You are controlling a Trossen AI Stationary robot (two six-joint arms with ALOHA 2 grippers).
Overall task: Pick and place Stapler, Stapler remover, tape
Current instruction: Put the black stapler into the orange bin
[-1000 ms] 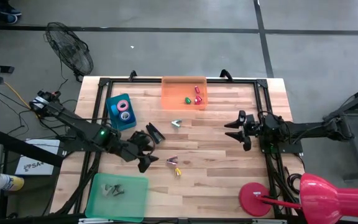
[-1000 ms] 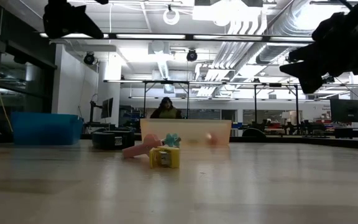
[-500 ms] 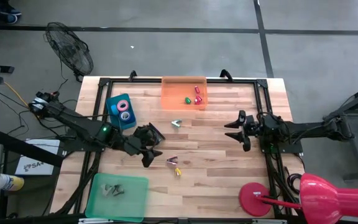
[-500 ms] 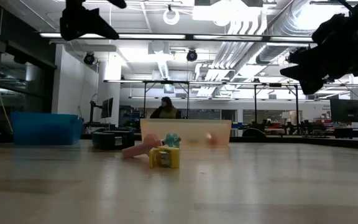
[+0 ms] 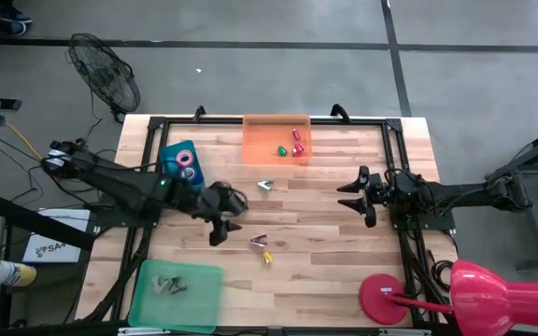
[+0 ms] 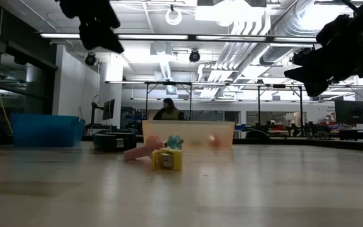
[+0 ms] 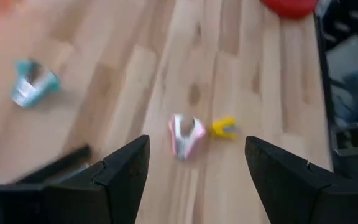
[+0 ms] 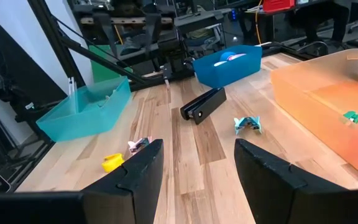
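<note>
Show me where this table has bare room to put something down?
Bare wood lies between the orange bin and the right hand, and along the front edge right of the green tray. It is crowded around the left hand, black stapler and small claw pieces.

Both arms dark, jointed, matte black. Left arm point(image 5: 129, 191) carries a small green indicator light and loose cabling near its base. Left end effector point(image 7: 191, 177) fingers point(image 7: 120, 177): broad, angular, black wedges.

Bright, even overhead light from ceiling strip lights point(image 6: 169, 38), which glare white in the low view. The table point(image 5: 344, 233) shows soft shadows. Beyond the left fingers point(image 7: 123, 174), everything smears with motion blur.
</note>
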